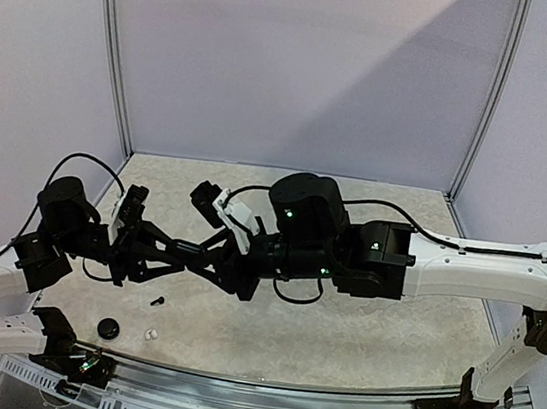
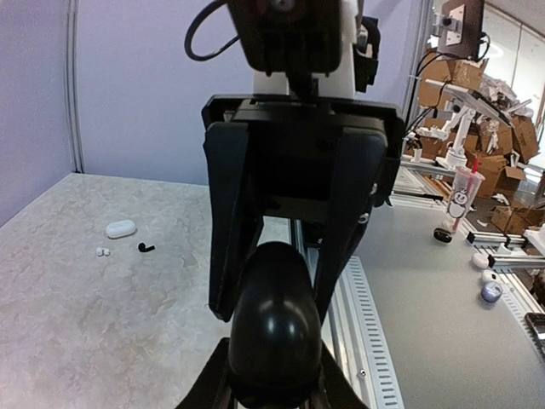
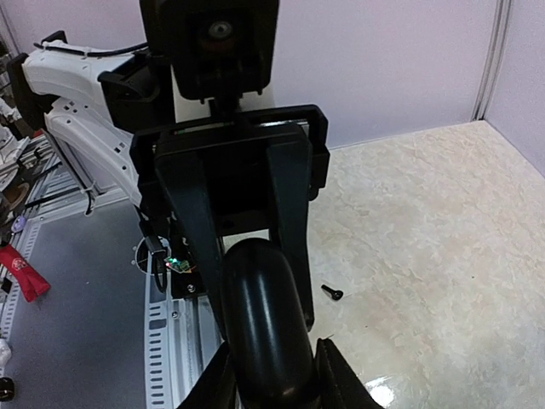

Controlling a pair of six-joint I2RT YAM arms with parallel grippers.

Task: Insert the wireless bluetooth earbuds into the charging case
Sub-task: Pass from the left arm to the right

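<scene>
The two arms met above the left part of the pale, marbled tabletop (image 1: 368, 328), their pincers pointing at each other from left and right. Between them, lifted off the surface, was a glossy black case (image 2: 272, 341), rounded like an egg. The left pincer (image 3: 260, 317) was pinching the black case, one finger on each flank. The right pincer (image 2: 274, 308) reached over the same case from the opposite end. Its fingers lay close along both sides, but whether they pressed on the case or merely stood beside it could not be told.

The earbuds all lay on the tabletop, well apart from the lifted case. One black earbud (image 1: 158, 300) lay below the left pincer, toward the near edge. Closer to that edge sat a small white piece (image 1: 150, 333), too small to make out, and to its left a round black object (image 1: 109, 327).

In the left wrist view, farther along the tabletop past the right pincer, a white case (image 2: 121, 228) rested flat. A pair of white earbuds (image 2: 102, 252) lay just beside it, on its nearer left side. A second black earbud (image 2: 146, 248) lay near it on the right, touching neither the white case nor the white earbuds.
</scene>
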